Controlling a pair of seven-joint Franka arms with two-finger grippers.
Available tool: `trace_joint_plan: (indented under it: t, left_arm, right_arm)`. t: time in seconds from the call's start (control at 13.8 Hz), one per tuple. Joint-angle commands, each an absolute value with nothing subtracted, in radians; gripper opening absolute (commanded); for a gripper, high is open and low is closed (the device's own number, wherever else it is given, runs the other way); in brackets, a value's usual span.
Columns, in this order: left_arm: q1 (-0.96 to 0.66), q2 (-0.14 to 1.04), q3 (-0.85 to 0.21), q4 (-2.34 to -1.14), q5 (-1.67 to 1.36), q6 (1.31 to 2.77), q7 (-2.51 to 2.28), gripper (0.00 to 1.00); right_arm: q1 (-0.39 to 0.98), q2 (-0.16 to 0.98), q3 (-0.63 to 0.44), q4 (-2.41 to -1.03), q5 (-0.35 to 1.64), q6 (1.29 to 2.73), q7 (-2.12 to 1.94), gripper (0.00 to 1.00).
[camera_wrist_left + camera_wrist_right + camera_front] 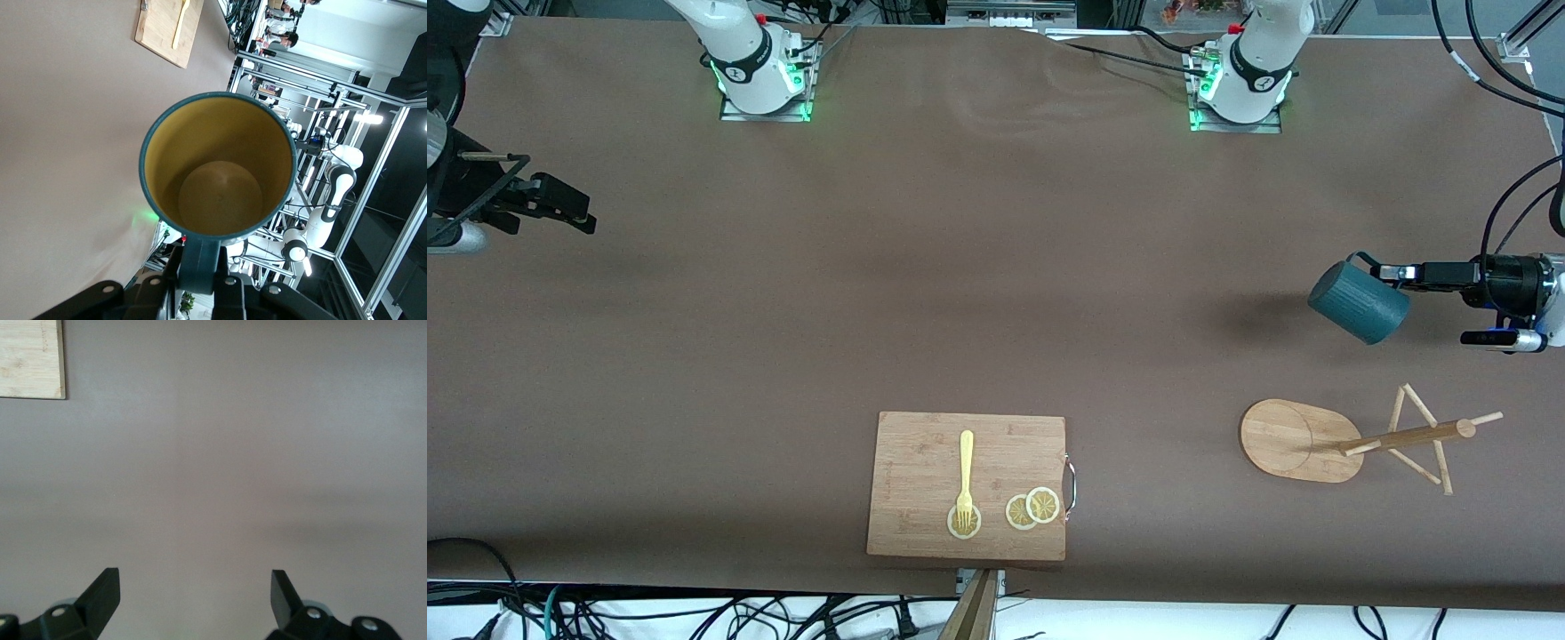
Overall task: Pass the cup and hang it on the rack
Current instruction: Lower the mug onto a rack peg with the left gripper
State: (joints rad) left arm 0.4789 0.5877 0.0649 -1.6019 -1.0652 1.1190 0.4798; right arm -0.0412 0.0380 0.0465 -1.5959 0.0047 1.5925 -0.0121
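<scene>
The dark teal cup (1359,302) hangs in the air, tipped on its side, over the table at the left arm's end. My left gripper (1380,270) is shut on its handle. In the left wrist view the cup (217,167) shows its yellow inside, with my left gripper (203,275) clamped on the teal handle (200,260). The wooden rack (1303,440) stands on its oval base nearer the front camera than the cup, its pole (1405,436) carrying thin pegs. My right gripper (574,212) waits open over the right arm's end of the table, and its wrist view shows the gripper (195,590) with only bare table between the fingers.
A rectangular wooden cutting board (967,484) lies near the table's front edge, at the middle of its length. On it are a yellow fork (965,471) and lemon slices (1033,508). A corner of the board (30,357) shows in the right wrist view. Brown table (996,293) spreads between the arms.
</scene>
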Motion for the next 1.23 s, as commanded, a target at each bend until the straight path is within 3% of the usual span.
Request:
trace_joint_plan:
  t: [0.0, 1.16]
  left_arm:
    - [0.514, 0.607, 0.049, -1.594, -1.121, 1.112, 0.468, 0.00]
    - [0.549, 0.678, 0.005, -1.560, -1.235, 1.241, 0.471, 0.00]
  right_arm:
    - [-0.043, 0.032, 0.058, -1.592, 0.018, 1.580, -0.014, 1.00]
    - [-0.044, 0.031, 0.058, -1.592, 0.020, 1.566, -0.017, 1.00]
